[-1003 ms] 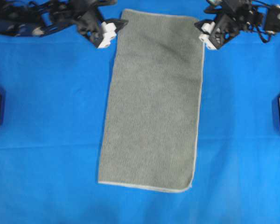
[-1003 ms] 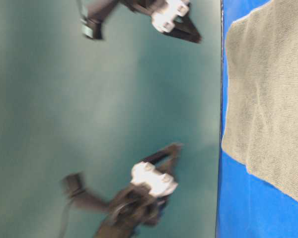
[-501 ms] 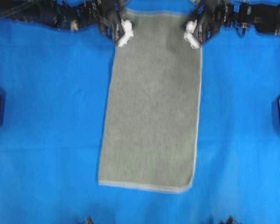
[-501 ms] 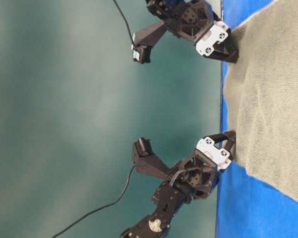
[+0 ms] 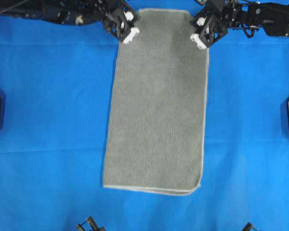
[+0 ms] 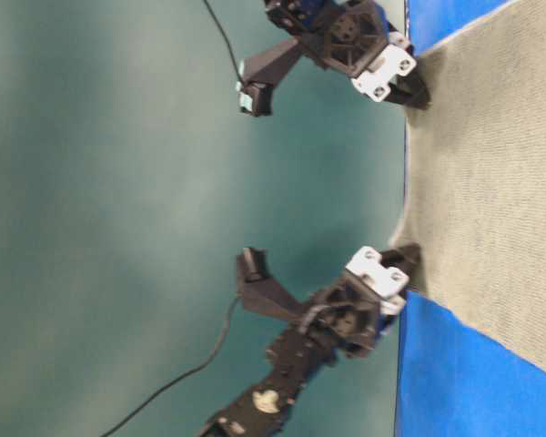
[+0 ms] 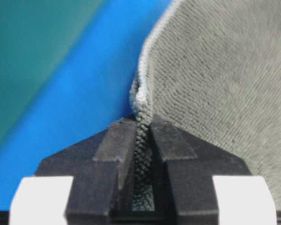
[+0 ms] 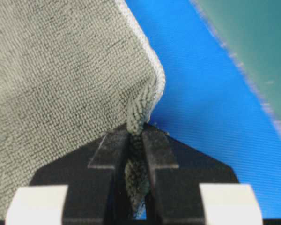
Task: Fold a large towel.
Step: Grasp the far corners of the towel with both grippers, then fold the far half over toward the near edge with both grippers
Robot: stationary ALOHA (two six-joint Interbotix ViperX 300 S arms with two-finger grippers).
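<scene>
A large grey-green rectangular terry towel [image 5: 156,101] with a thin pale hem lies flat, lengthwise down the middle of a bright blue sheet [image 5: 48,106] that covers the worktop, its short far edge at the worktop's far edge.

A second ago both grippers hung spread open, just outside the towel's two far corners. Now the left gripper [image 5: 126,30] has come in and pinched shut on the far left corner, and the right gripper [image 5: 202,34] has done the same at the far right corner. The left wrist view shows a ridge of terry squeezed between the two black fingers [image 7: 122,145]; the right wrist view shows a bunched fold clamped the same way [image 8: 112,150]. Seen from table level, the nearer corner now rises slightly off the sheet. The rest of the towel has barely shifted.

Both arms are cut off by the top of the overhead view. Small dark shapes at its bottom edge are too clipped to identify.
</scene>
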